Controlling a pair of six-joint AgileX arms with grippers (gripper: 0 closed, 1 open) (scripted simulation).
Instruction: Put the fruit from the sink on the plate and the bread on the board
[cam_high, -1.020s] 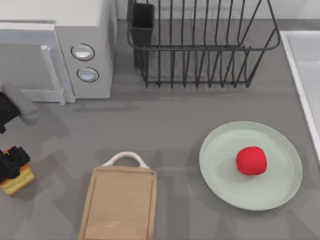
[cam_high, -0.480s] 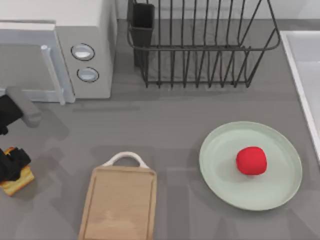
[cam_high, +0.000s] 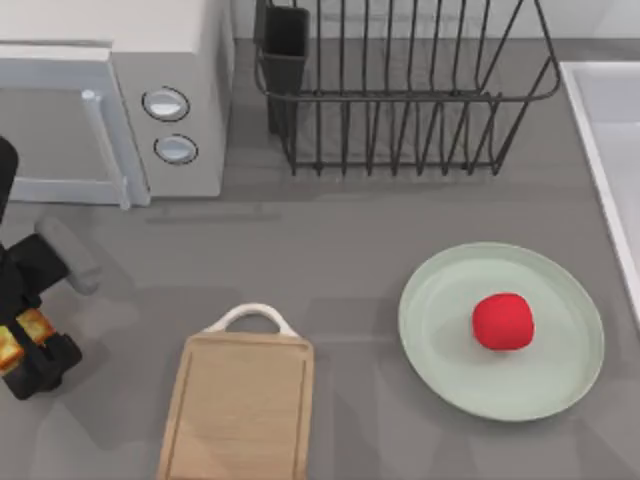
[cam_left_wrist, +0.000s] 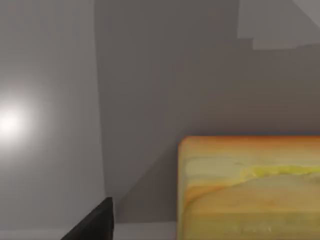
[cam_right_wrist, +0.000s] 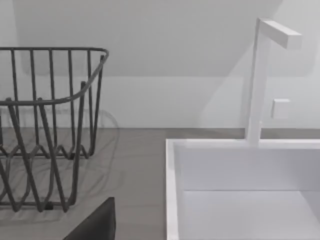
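Jaws, left (cam_high: 28, 345): open around bread (cam_high: 22, 336), still on the table at left edge, beside board (cam_high: 240, 405) | fruit (cam_high: 502, 321): on plate (cam_high: 445, 300), done | remaining: bread to board | right jaws: state cannot tell, near sink (cam_right_wrist: 240, 170).

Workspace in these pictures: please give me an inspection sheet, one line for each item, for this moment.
Surface: grey table, no spills seen.
Job's things: fruit lies on the plate; bread lies under the left claw at the table's left edge, left of the board, which is bare; sink at the right edge.
Clutter: microwave at the back left, wire dish rack at the back middle.
Grippers: left claw open at the bread; a dark finger of the right claw shows near the sink.
Cables: nothing seen.
Surroundings: faucet behind the sink, pale wall.
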